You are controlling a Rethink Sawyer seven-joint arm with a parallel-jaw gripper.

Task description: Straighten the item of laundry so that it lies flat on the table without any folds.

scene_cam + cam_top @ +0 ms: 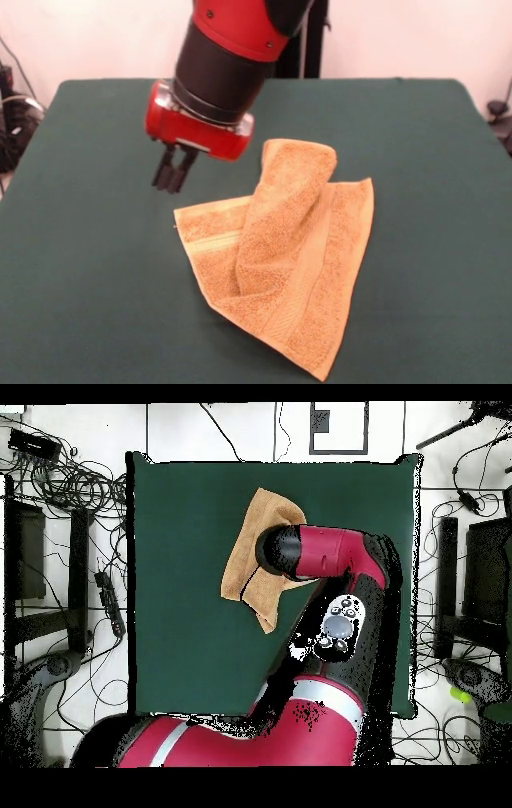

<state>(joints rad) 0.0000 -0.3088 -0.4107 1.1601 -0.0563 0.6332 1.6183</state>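
towel (284, 256): on the green table (96, 304), towards the front-view camera's side of the middle; partly spread, one flap folded over the middle in a thick roll that runs up to a rounded hump at the far end.
gripper (172, 178): above the cloth-free felt just beside the towel's far left corner, holding nothing; fingers close together, almost closed.
step in hand: probably getting hold of the folded flap to peel it back.
good grasp point: top layer only, near the hump's free edge, not the flat layer underneath.
pull: low and outward, away from the fold line, so the flap unrolls instead of dragging the whole towel.
risk: pinching both layers, or bunching the flat part.
overhead view: arm (330, 554) hides much of the towel; gripper not visible there.
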